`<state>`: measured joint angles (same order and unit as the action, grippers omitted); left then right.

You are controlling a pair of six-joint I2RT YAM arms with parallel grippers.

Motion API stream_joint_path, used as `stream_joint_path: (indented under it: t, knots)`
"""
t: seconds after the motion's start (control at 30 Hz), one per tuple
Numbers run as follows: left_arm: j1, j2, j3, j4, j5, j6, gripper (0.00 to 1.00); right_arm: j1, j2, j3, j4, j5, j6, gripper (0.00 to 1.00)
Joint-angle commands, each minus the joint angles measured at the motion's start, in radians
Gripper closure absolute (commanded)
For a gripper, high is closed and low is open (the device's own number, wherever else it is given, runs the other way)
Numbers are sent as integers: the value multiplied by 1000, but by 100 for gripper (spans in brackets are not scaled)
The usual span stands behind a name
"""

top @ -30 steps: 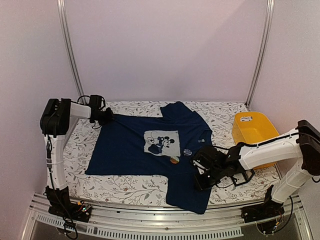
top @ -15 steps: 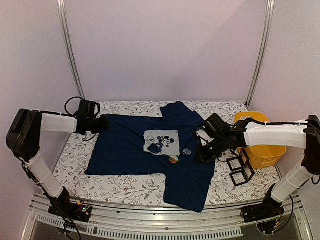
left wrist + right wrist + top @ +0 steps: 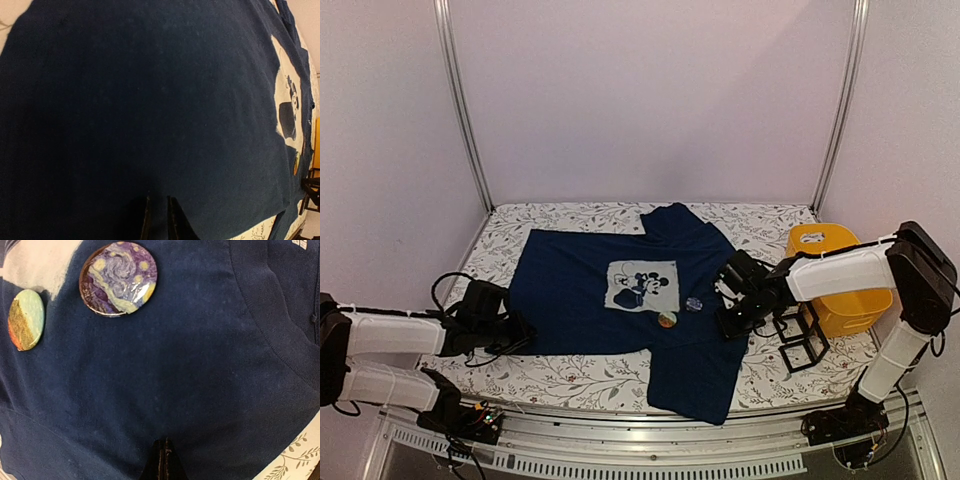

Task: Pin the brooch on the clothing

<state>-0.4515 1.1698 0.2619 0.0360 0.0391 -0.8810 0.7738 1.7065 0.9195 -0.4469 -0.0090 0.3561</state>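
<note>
A floral-clothed table (image 3: 570, 378) held the navy T-shirt (image 3: 575, 295), spread flat at its centre. At the print's four o'clock lay a purple swirl brooch (image 3: 118, 278) and an orange-green brooch (image 3: 26, 319) (near each other, not touching). The left gripper (image 3: 159, 221) sat at the shirt's eight o'clock, jaws slightly parted. The right gripper (image 3: 162, 460) sat at four o'clock, jaws clenched together.

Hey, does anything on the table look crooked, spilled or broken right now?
Nothing looks spilled or broken. The T-shirt lies sideways on the table, and one sleeve trails toward the front edge.
</note>
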Motion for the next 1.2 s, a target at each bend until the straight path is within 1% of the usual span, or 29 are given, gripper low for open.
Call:
stream_joint_path:
  t: [0.0,0.1,0.17,0.27,0.37,0.43,0.5,0.57,0.63,0.7,0.73,0.77,0.87,1.0,1.07,1.13,1.17]
  knots:
    - [-53,-103,-90,-190,-36,-144,87,31,-17,-128,-58,-38,75,100]
    - [-93,-258,-129,-300,-74,-208,88,58,-78,-181,-83,-56,126,100]
    - [-106,-358,-139,-347,-79,-223,88,84,-106,-193,-102,-79,153,100]
    - [-109,-448,-134,-407,-96,-229,87,127,-130,-188,-137,-122,181,100]
    - [-111,-463,-106,-457,-103,-222,86,137,-150,-169,-175,-138,188,100]
    - [-111,-457,-84,-479,-118,-212,86,136,-180,-137,-187,-114,182,100]
    - [-111,-448,-49,-482,-140,-181,86,113,-199,-83,-192,-92,149,100]
    - [-111,-414,14,-455,-167,-113,84,54,-198,-10,-186,-71,98,100]
    - [-109,-352,79,-395,-197,-43,82,-7,-169,61,-179,-28,36,100]
    - [-95,-260,136,-300,-203,41,79,-70,-117,138,-159,1,-46,100]
    - [-75,-203,169,-251,-189,83,78,-103,-68,185,-145,37,-85,100]
    - [-32,-132,205,-203,-138,129,78,-133,-24,230,-128,54,-108,100]
    - [51,87,343,-122,-82,229,79,-208,110,370,-80,113,-180,100]
    - [118,337,519,-34,-49,317,79,-276,323,552,-41,110,-227,100]
    - [157,465,621,-18,-22,348,79,-287,422,635,-49,121,-249,100]
    - [189,592,741,-33,0,374,80,-303,495,698,-53,129,-268,100]
    - [200,648,785,-68,11,383,80,-320,546,730,-65,122,-270,100]
